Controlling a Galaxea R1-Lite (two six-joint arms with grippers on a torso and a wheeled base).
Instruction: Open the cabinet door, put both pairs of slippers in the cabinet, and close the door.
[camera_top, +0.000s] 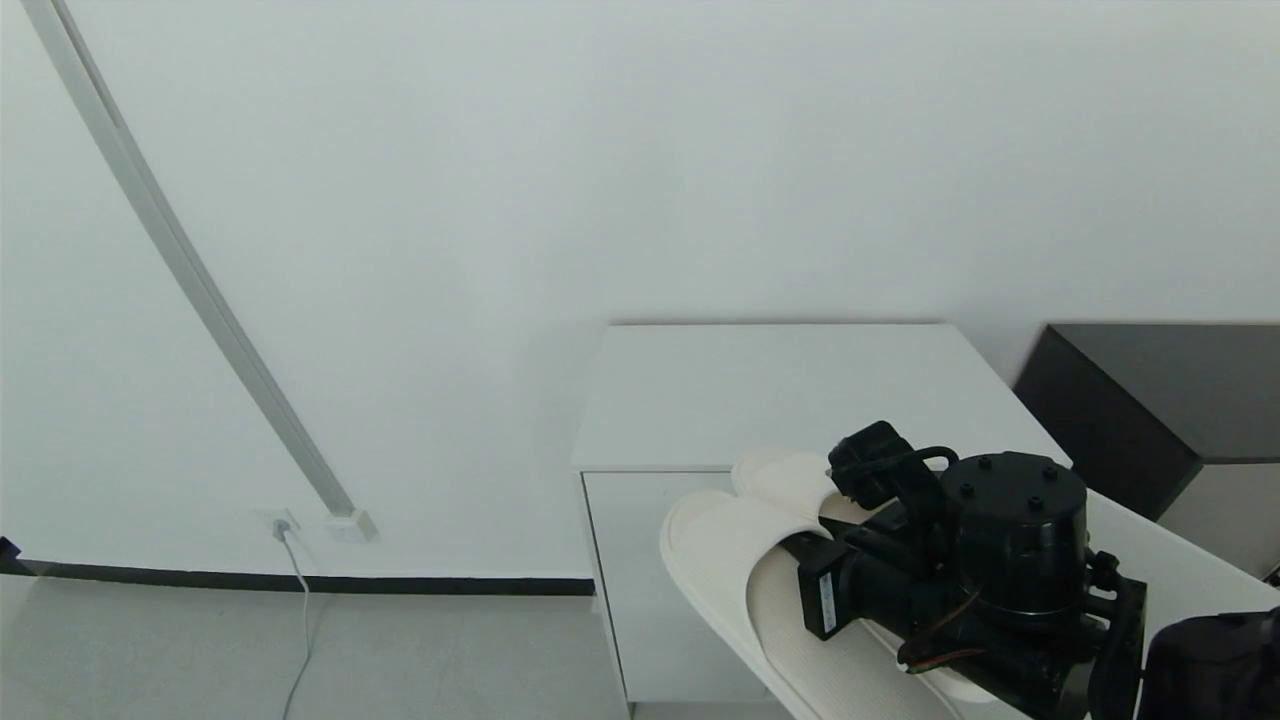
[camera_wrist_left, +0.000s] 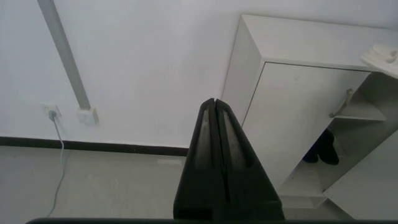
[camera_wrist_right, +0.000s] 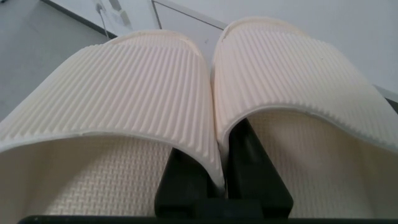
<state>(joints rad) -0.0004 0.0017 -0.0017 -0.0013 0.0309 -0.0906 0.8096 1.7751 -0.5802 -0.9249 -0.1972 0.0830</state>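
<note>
Pair of cream ribbed fabric slippers (camera_top: 725, 560): was held aloft, just in front of the white cabinet (camera_top: 760, 395). Right gripper (camera_wrist_right: 224, 183): jaws were clamped on the slippers' adjoining straps. Cabinet door (camera_top: 1170, 565): stood open. Left gripper (camera_wrist_left: 216, 149): jaws were pressed together, empty.

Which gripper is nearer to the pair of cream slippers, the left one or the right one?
Right. The right gripper holds the slippers; the left gripper is shut and empty, far from them.
</note>
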